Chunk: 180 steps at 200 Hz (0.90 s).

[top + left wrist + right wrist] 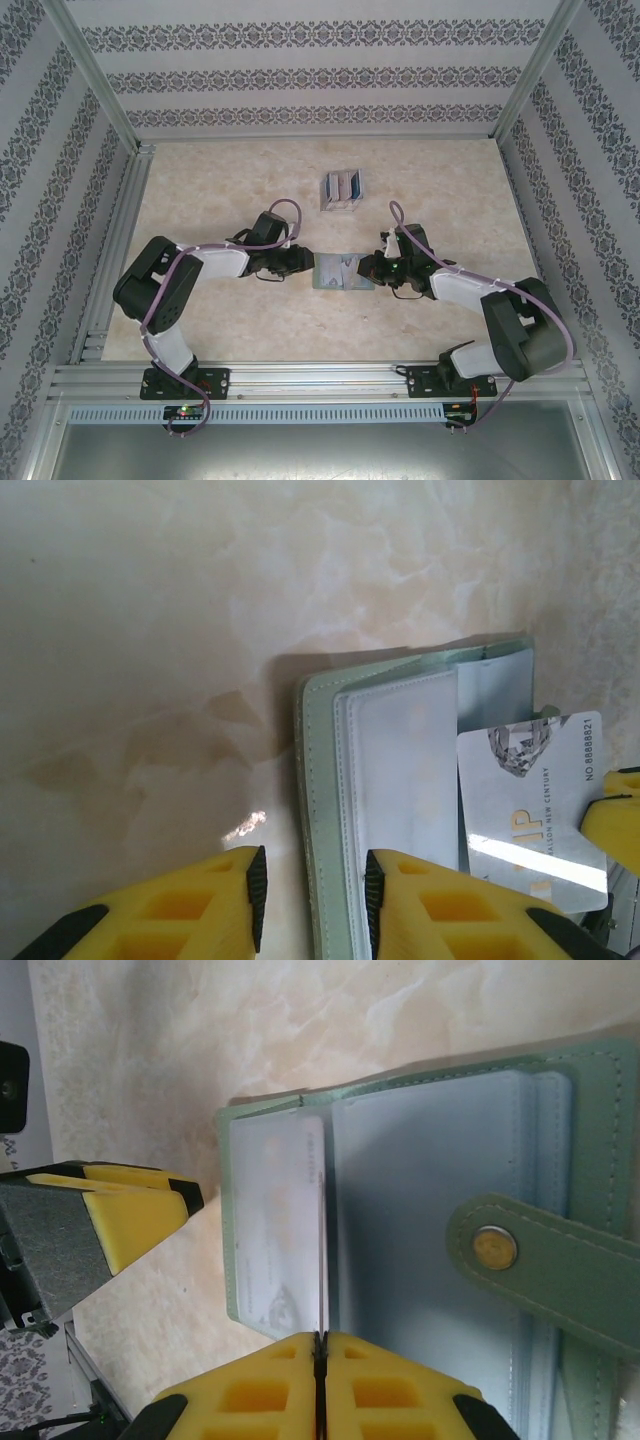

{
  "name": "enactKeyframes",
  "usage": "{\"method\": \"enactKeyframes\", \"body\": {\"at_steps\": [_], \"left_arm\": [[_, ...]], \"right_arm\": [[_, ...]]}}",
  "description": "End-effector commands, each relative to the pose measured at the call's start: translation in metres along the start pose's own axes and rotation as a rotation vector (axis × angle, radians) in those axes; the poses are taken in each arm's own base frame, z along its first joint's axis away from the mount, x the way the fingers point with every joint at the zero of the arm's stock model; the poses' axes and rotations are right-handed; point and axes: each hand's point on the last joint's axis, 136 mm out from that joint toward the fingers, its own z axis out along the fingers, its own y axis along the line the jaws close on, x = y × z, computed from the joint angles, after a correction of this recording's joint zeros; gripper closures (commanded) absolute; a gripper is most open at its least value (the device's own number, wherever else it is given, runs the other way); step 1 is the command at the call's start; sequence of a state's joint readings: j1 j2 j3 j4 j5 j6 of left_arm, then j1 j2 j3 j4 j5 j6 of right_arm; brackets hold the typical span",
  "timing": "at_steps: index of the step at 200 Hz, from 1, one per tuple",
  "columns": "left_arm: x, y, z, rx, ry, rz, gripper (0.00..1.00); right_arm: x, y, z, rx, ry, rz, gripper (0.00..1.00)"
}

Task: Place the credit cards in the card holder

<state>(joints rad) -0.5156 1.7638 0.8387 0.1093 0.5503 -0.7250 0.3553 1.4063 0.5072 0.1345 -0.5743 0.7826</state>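
The left gripper point(306, 262) sits at the left edge of the card holder point(340, 272). Its 2 yellow fingers point(440, 905) are parted and straddle that edge in the left wrist view. One finger is over the pale inner panel and the other over bare table, with nothing clamped between them. The right gripper point(367, 268) comes in from the opposite side, fingers pressed together on a thin silver card point(530, 800).

The marbled beige table point(200, 190) lies inside patterned walls point(300, 40), with an aluminium rail point(300, 385) along the near edge where both arm bases are bolted.

The card holder lies open and flat at the table's middle, between the 2 grippers, showing its grey-green cover rim and pale blue pockets. Its closing strap point(570, 1265) lies across the pockets of the far panel in the right wrist view.

The credit cards point(342, 188) stand as a blue-and-white bundle farther back on the table, well apart from the holder and both arms.

The silver card (a diamond emblem and a printed number show on its face) overlaps the holder's inner pocket at one end. I cannot tell whether it has entered the pocket.

A round brass-coloured snap point(495, 1248) sits on the strap's end.
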Motion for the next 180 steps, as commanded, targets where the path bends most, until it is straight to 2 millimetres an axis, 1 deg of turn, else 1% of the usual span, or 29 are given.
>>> {"method": "enactKeyframes", "body": {"at_steps": [1,35,43,61,72,111,131,167,180], "left_arm": [[-0.005,-0.014,0.005,0.039,-0.007,0.013,0.67],[-0.006,-0.015,0.008,0.036,-0.001,0.011,0.68],[-0.005,-0.015,0.009,0.037,0.001,0.013,0.68],[-0.005,-0.016,0.011,0.039,0.004,0.013,0.69],[-0.004,-0.017,0.013,0.040,0.011,0.014,0.69],[0.000,-0.019,0.018,0.044,0.019,0.014,0.70],[0.001,-0.019,0.022,0.045,0.025,0.010,0.72],[0.004,-0.018,0.024,0.042,0.032,0.007,0.79],[0.004,-0.016,0.025,0.039,0.031,0.006,0.80]], "right_arm": [[-0.006,0.010,0.002,-0.047,-0.002,-0.032,0.90],[-0.011,0.011,0.003,-0.040,-0.007,-0.044,0.90],[-0.013,0.009,0.004,-0.028,-0.010,-0.048,0.90],[-0.013,-0.004,0.005,0.026,-0.014,-0.050,0.90],[-0.013,-0.006,0.006,0.022,-0.012,-0.042,0.90],[-0.013,-0.007,0.014,0.008,0.009,-0.035,0.90],[-0.014,-0.004,0.019,-0.012,0.015,-0.030,0.90],[-0.015,-0.002,0.023,-0.027,0.017,-0.029,0.90],[-0.016,-0.003,0.025,-0.028,0.016,-0.030,0.90]]}}
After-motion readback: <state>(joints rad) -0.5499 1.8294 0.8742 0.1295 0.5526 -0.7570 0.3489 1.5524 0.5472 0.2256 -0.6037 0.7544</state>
